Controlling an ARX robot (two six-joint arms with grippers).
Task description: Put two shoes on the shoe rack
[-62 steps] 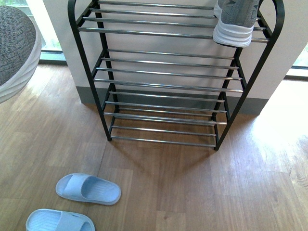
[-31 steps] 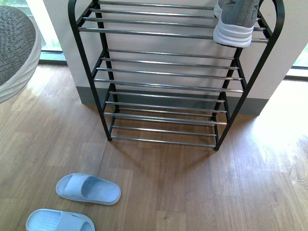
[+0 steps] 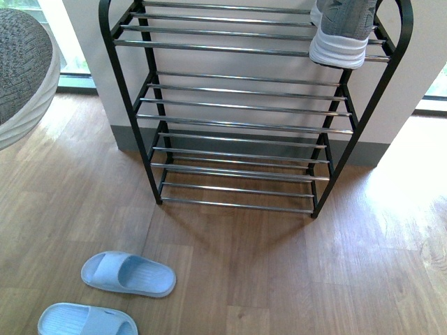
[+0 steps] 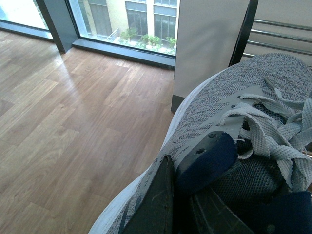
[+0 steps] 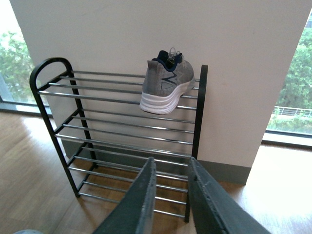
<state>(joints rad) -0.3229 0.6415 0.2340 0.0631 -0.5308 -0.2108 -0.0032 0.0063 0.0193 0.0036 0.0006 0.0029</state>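
Step in hand: placing shoe 2. Shoe 1 is already on the rack, on the top tier at its right end as the front view shows it. Its toe points at the wall and its white heel overhangs the front bar.

Left gripper: clenched on shoe 2 at the collar beside the tongue, with 1 dark finger outside the knit and navy lining pressed around it. Shoe 2 is off the floor, and a black rack post and a few chrome bars show just past its toe. The front view shows only part of the shoe, at its left edge, and not the arm, so you cannot fix its height against the tiers.

Right gripper: released, fingers a narrow gap apart with nothing between them, aimed at the rack from well back.

Next move, as a judgement: bring shoe 2 over the top tier to the free side of shoe 1 with its toe to the wall. Let the sole rest across at least 2 bars before you open. The bars are thin and spaced, so a tilted sole could slip through or tip off the front.

2 pale blue slides lie on the floor, well apart from the rack.

Writing: none legible. Shoe 1 has a navy angular mark on its side, too small to read as a brand.
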